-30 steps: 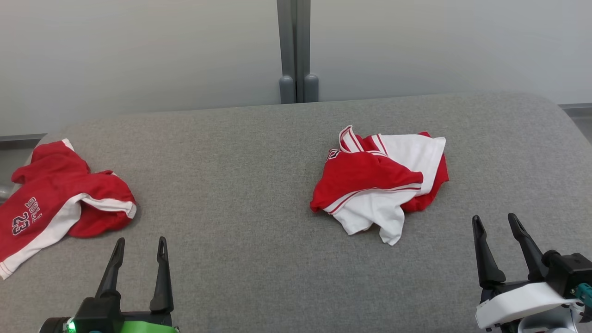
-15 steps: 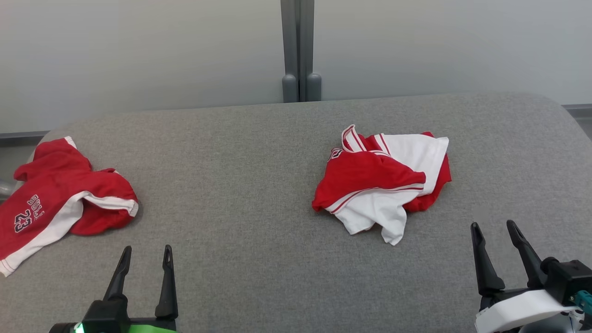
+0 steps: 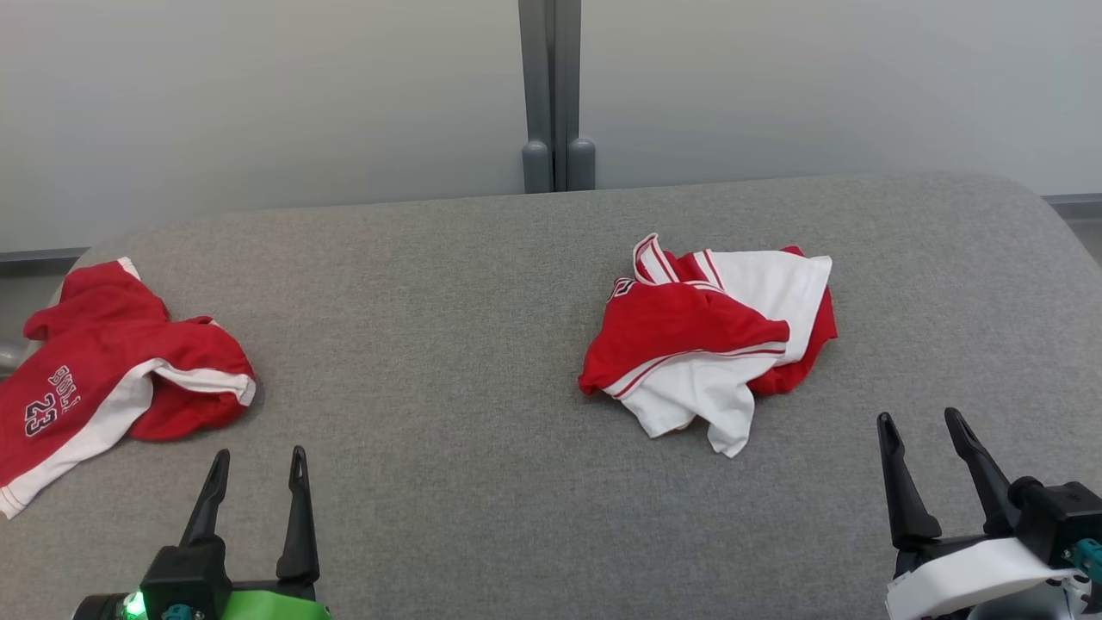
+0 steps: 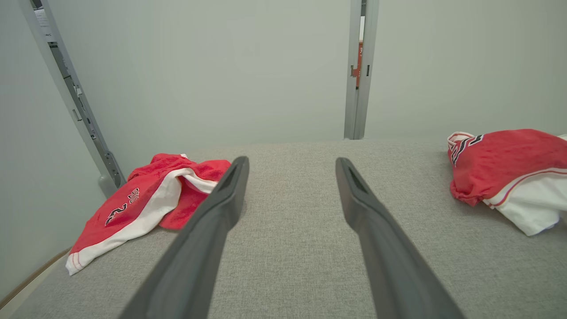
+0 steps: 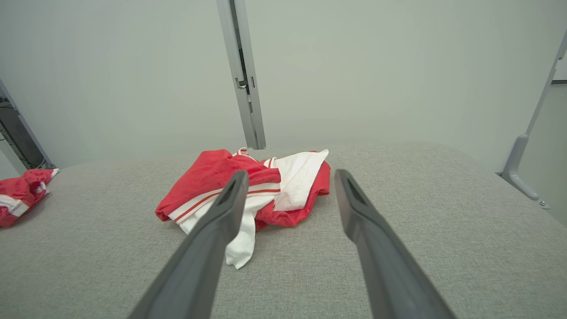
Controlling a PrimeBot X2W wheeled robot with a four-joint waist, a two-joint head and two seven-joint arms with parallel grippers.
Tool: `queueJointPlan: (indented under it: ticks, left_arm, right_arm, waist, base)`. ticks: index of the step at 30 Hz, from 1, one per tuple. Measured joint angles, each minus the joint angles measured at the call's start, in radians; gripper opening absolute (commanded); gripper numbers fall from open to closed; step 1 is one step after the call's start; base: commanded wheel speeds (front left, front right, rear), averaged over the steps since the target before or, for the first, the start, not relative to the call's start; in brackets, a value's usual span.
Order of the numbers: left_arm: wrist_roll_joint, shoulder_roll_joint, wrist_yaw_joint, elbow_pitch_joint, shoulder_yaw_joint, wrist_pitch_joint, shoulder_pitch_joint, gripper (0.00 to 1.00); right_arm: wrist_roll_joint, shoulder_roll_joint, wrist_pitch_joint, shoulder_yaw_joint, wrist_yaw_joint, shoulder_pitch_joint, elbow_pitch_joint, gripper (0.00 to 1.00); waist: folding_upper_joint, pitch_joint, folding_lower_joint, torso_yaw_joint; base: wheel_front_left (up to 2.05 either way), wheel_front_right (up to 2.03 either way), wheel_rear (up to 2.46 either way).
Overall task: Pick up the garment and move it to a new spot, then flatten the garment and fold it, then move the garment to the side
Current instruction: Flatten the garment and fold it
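1. Garment (image 3: 706,344), red and white, lies crumpled right of centre on the grey table (image 3: 448,301); second garment (image 3: 112,370) at the left edge; left gripper (image 3: 261,455) and right gripper (image 3: 919,417) near the front edge, fingers apart, empty.
2. Left wrist view: fingers apart over bare table; second garment (image 4: 146,195) beyond, to the left.
3. Right wrist view: fingers apart; garment (image 5: 212,177) beyond them, untouched.
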Motion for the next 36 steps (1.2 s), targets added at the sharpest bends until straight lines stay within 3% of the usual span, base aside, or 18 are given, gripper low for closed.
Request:
queueJointPlan:
  ticks: [9, 36]
  left_arm:
    - [-0.011, 0.012, 0.01, -0.046, 0.001, 0.049, 0.001, 1.0]
    - [-0.021, 0.026, 0.023, -0.05, -0.008, 0.051, 0.009, 1.0]
  right_arm:
    - [-0.002, 0.001, 0.011, -0.002, 0.0, 0.0, -0.008, 1.0]
    - [-0.007, 0.002, 0.018, 0.001, 0.0, 0.001, 0.003, 1.0]
  waist:
    - [0.0, -0.003, 0.0, 0.003]
    - [0.0, -0.006, 0.0, -0.007]
  base:
    - [0.0, 0.0, 0.0]
    - [0.0, 0.0, 0.0]
